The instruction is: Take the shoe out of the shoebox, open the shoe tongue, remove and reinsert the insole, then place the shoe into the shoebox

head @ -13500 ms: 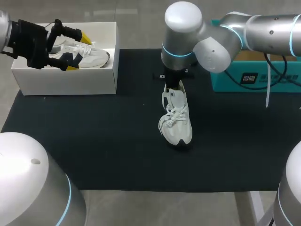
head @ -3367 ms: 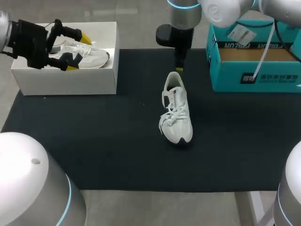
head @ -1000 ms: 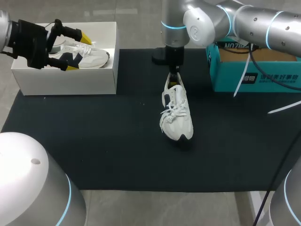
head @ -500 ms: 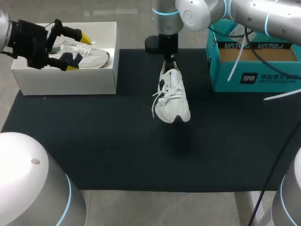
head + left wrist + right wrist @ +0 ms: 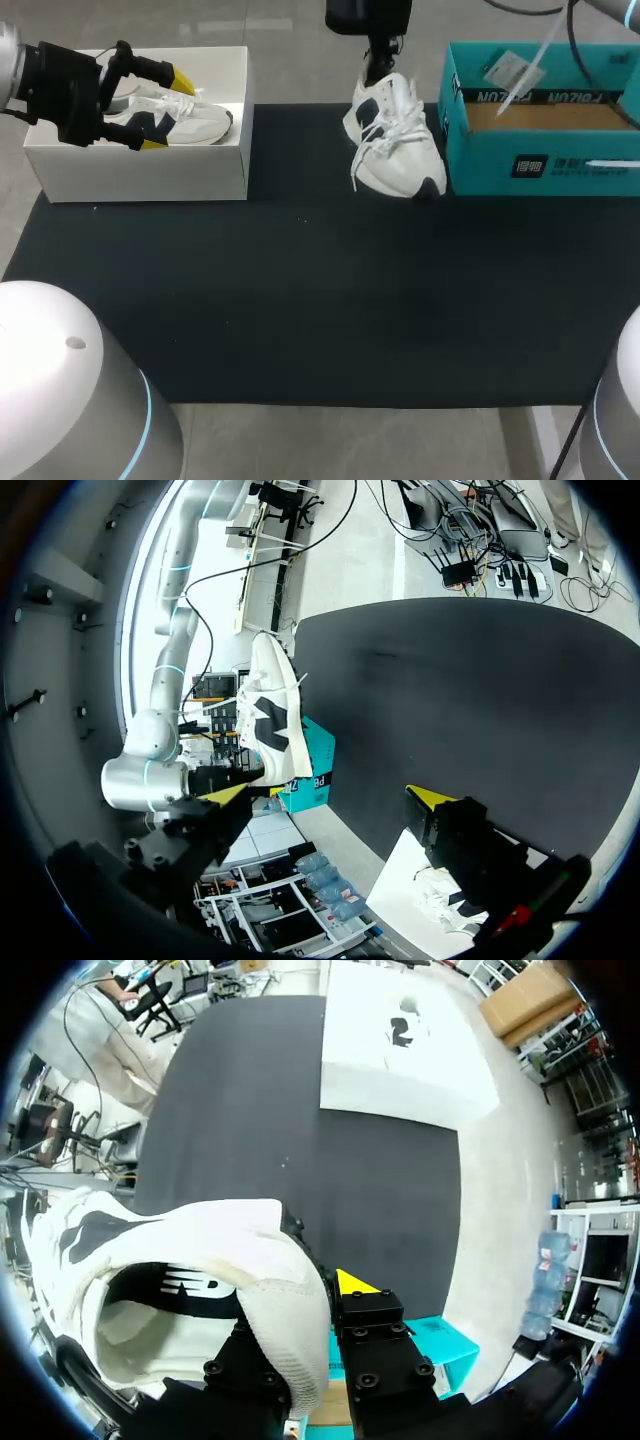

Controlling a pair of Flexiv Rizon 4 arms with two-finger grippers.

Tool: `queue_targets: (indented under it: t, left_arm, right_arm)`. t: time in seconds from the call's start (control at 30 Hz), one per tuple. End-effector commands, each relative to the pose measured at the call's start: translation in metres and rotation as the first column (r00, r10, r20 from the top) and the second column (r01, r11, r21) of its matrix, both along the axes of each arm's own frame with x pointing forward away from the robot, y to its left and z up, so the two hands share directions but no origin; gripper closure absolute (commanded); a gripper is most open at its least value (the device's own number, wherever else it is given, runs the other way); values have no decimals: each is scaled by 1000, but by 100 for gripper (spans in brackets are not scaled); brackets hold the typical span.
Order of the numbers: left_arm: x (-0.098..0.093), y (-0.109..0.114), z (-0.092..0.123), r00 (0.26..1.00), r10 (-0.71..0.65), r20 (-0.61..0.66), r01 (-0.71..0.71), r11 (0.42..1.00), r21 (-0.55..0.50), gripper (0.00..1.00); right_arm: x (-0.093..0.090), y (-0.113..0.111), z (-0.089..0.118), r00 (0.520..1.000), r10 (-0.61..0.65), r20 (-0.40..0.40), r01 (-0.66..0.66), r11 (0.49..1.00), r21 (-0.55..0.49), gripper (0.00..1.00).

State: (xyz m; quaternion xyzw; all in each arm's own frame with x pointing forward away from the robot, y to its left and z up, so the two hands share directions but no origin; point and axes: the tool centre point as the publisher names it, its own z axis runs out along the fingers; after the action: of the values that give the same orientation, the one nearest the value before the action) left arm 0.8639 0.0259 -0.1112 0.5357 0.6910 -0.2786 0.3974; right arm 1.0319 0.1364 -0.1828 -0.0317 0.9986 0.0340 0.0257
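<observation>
While our right gripper (image 5: 378, 62) clamps the white shoe (image 5: 400, 150) by the heel beside the teal shoebox (image 5: 540, 165) at the table's (image 5: 300, 300) far edge, our left gripper (image 5: 168, 110) sits fingers apart above the white box (image 5: 140, 175). Shoebox front carries black print.

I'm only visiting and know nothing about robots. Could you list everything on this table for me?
white shoe: one, white with dark patches, lifted off the mat beside the teal shoebox, held at its heel.
teal shoebox: one, teal with a brown inside, open, at the mat's far right.
white shoebox: one, white, open, at the far left.
second shoe: one, white with navy patches, lying inside the white shoebox.
black mat: one, black, covering the table.
left gripper: one, black with yellow tips, open, above the white shoebox.
right gripper: one, black with yellow tips, shut on the white shoe's heel.
</observation>
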Motion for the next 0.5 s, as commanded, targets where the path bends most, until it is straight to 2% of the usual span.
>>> queue_targets:
  t: [0.03,0.17,0.5]
  left_arm:
    - [1,0,0,1000,-1,-2,1,1000,4,0]
    - [1,0,0,1000,-1,-2,1,1000,4,0]
    - [1,0,0,1000,-1,-2,1,1000,4,0]
  right_arm:
    - [-1,-3,53,1000,6,-6,-6,1000,-17,100]
    - [-1,-1,61,1000,9,14,-9,1000,-6,100]
    - [-1,-1,61,1000,9,14,-9,1000,-6,100]
